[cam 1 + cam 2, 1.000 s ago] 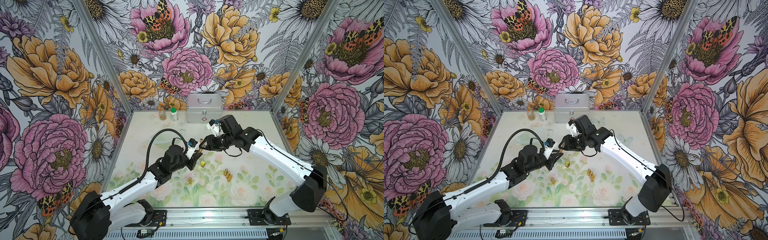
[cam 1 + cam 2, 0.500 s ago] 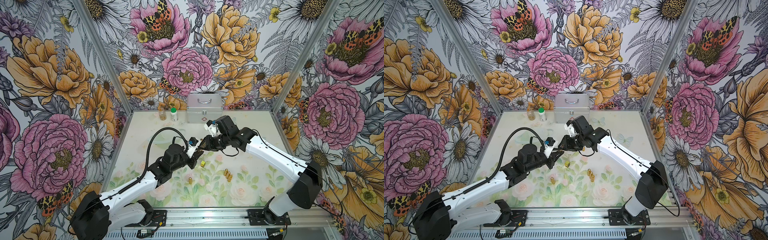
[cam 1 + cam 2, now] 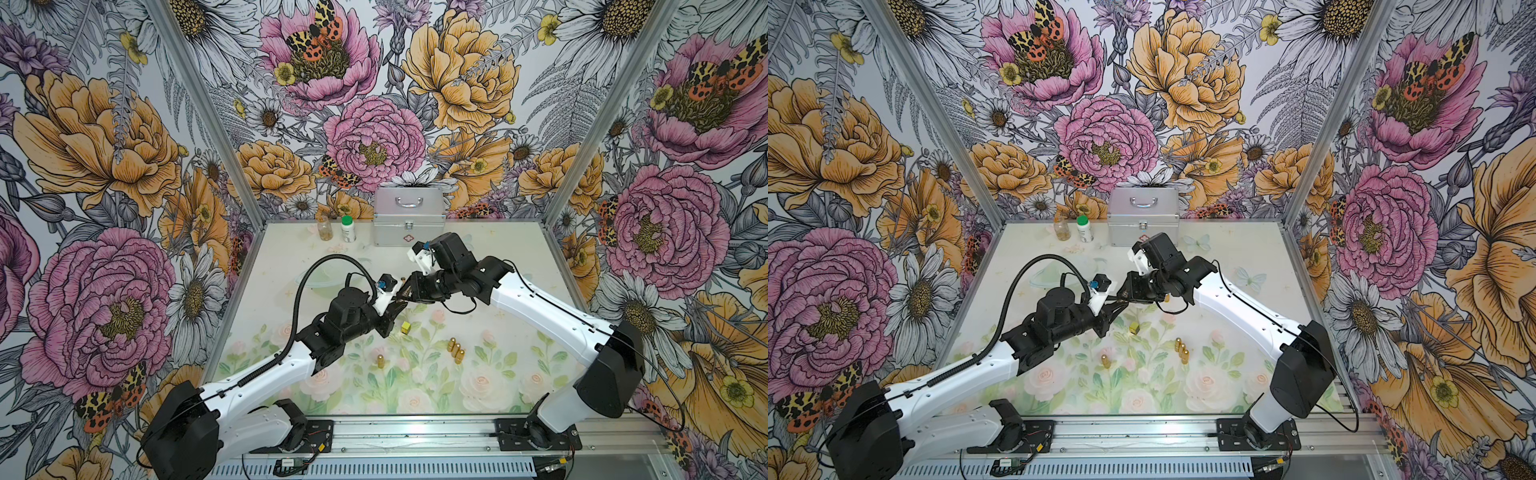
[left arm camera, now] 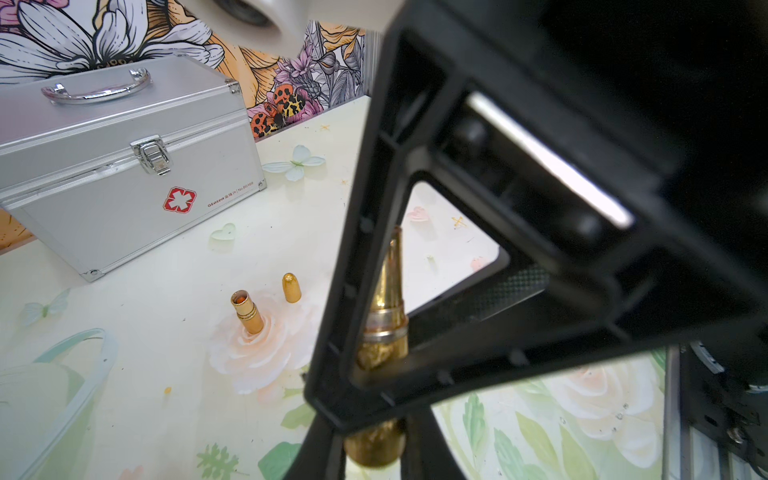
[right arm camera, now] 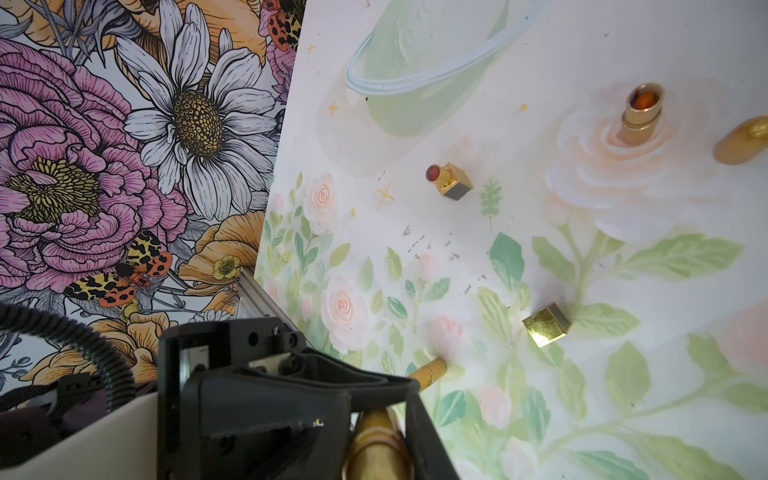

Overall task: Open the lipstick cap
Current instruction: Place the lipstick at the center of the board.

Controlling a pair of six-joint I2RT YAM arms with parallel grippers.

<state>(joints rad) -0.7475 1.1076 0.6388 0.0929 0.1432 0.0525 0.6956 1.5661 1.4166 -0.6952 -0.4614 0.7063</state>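
A gold lipstick [image 4: 384, 316] is hanging in mid-air.
The left claw [image 4: 370, 449] is grasping one end, the right claw [image 5: 380, 440] the other.

We can read only one marked thing: the silver case [image 4: 124, 124] on the table [image 4: 299, 232], well beyond the left fingers [image 4: 320, 457]. Its front bears a red cross emblem [image 4: 179, 199]. Beside that is small print [image 4: 232, 195]: "GLOSEN", Chinese characters too small to read, and a number starting "No.B0".
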